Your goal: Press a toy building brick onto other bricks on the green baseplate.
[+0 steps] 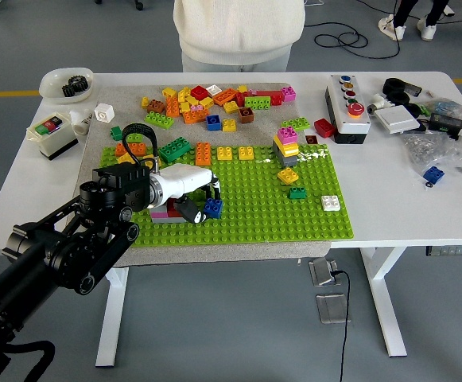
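The green baseplate (254, 215) lies on a grey mat in the middle of the table. A blue brick (213, 208) stands on its left part. My left hand (202, 202), white with black fingertips, reaches in from the left. Its fingers (214, 192) curl down behind the blue brick and its thumb (188, 211) sits against the brick's left side. A pink and red brick stack (162, 212) lies under the wrist. A tall stack with a pink top (286, 147) stands further right on the plate. My right arm is out of view.
Several loose bricks (207, 102) lie on the mat behind the plate. A yellow brick (288, 175), a small green brick (297, 192) and a white brick (331, 203) sit on the plate's right. A button box (347, 107) stands at right. A person (238, 32) stands at the far side.
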`<state>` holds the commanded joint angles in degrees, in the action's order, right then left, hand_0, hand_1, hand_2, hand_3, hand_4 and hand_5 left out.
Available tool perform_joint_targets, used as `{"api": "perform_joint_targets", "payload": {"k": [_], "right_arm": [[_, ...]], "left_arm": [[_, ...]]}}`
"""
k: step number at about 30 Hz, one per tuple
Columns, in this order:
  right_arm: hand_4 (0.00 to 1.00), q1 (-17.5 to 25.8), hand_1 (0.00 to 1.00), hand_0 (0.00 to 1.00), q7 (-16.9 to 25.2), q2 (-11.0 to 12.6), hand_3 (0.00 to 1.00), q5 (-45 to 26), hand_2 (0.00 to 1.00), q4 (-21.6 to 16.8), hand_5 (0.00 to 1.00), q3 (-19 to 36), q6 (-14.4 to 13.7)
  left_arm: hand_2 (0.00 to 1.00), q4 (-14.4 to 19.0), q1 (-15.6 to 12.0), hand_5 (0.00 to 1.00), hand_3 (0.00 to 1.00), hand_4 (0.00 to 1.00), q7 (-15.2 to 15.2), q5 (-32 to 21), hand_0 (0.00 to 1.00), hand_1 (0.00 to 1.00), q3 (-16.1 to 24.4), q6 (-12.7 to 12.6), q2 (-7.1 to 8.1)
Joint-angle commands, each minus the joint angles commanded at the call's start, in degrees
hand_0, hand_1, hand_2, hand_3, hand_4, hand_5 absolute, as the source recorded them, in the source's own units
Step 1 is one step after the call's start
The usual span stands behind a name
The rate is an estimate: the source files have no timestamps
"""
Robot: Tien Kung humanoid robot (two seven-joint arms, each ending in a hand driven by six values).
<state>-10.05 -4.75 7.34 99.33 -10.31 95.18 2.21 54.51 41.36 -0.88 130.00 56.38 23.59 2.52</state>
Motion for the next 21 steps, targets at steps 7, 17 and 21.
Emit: {"api": "perform_joint_targets", "payload": {"k": [7,17,21], "right_arm": [[0.864,-0.03,0.644,0.747,0.02,-0.05,0.605,-0.11,0.682,0.00,0.525,0.01,-0.03],[0.865,-0.04,0.643,0.747,0.02,-0.05,0.606,-0.20,0.682,0.00,0.525,0.01,-0.07],[0.865,0.02,0.643,0.747,0.01,-0.07,0.606,-0.21,0.682,0.00,0.525,0.04,-0.06]], "left_arm": [[0.585,0.49,-0.05,0.095,0.572,0.570,-0.52,0.00,0.700,0.689,0.33,0.26,0.01],[0.574,1.50,-0.07,0.089,0.558,0.532,-0.83,0.00,0.672,0.649,0.92,1.20,0.03],[0.572,1.97,-0.19,0.085,0.552,0.503,-0.91,0.00,0.663,0.638,1.31,1.45,0.05]]}}
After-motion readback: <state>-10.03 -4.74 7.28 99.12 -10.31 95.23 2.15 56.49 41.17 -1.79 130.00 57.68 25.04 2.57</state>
